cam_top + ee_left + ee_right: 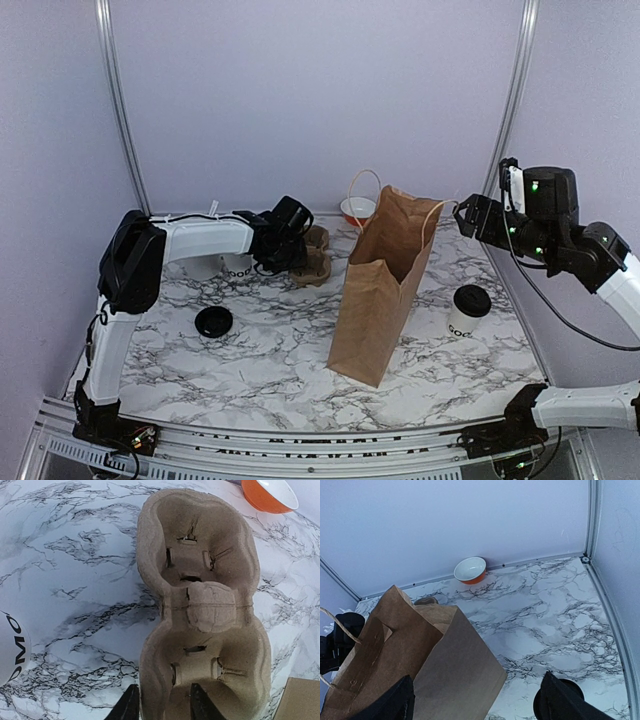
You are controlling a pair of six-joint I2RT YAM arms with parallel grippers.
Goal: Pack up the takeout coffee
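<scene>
The takeout coffee, a small white cup with a black lid, stands on the right of the marble table, right of the brown paper bag. Its lid shows partly behind my right finger. My right gripper is open and empty, raised above the bag and cup; it also shows in the right wrist view. My left gripper is at the brown pulp tray. In the left wrist view the gripper is closing on the near left rim of the tray, one finger outside, one inside the well.
A lidless white cup with dark lettering and another white container stand under the left arm. A loose black lid lies front left. An orange bowl sits at the back wall. The bag's mouth is open.
</scene>
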